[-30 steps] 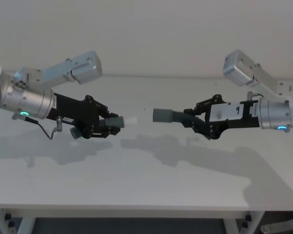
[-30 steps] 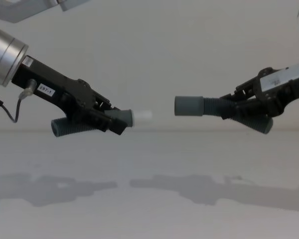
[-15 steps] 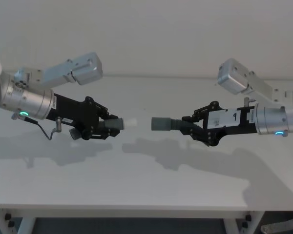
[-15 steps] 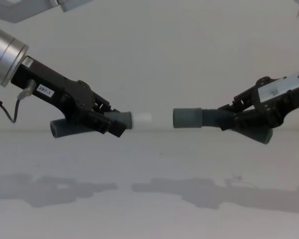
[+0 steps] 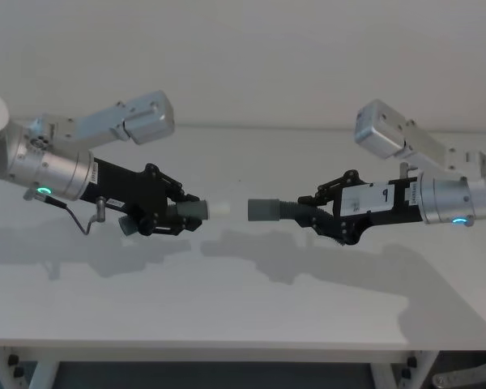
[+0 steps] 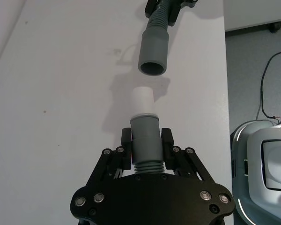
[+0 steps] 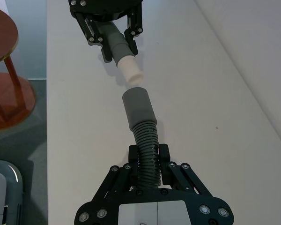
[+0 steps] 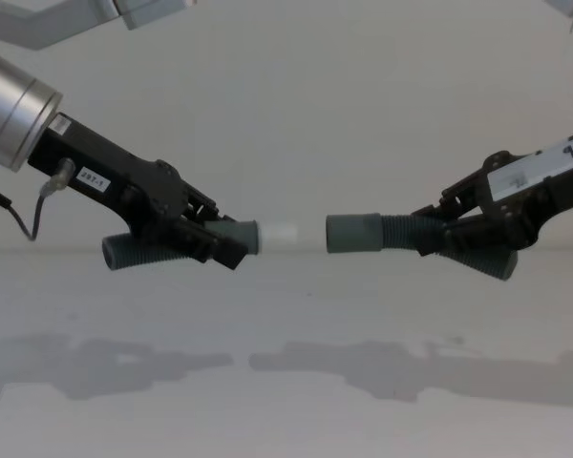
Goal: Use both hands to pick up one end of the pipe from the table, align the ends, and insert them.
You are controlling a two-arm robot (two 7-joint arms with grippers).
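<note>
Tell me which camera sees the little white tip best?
The left wrist view: the white tip is big and faces the cuff's open mouth. Head, chest and right wrist views show it smaller.

Two hose pieces held end to end above the table (image 5: 243, 316).

The left gripper (image 5: 181, 215) clamps the white-tipped piece (image 5: 196, 211); just beyond its tip, the right gripper (image 5: 314, 214) clamps the cuffed piece (image 5: 277, 210), ends apart.

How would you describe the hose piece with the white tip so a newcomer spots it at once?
Above the white table, follow the left gripper: it is shut on a dark-grey ribbed hose piece. Its inner end carries a small white tip, whereas the right gripper's piece ends in a wider grey cuff.
</note>
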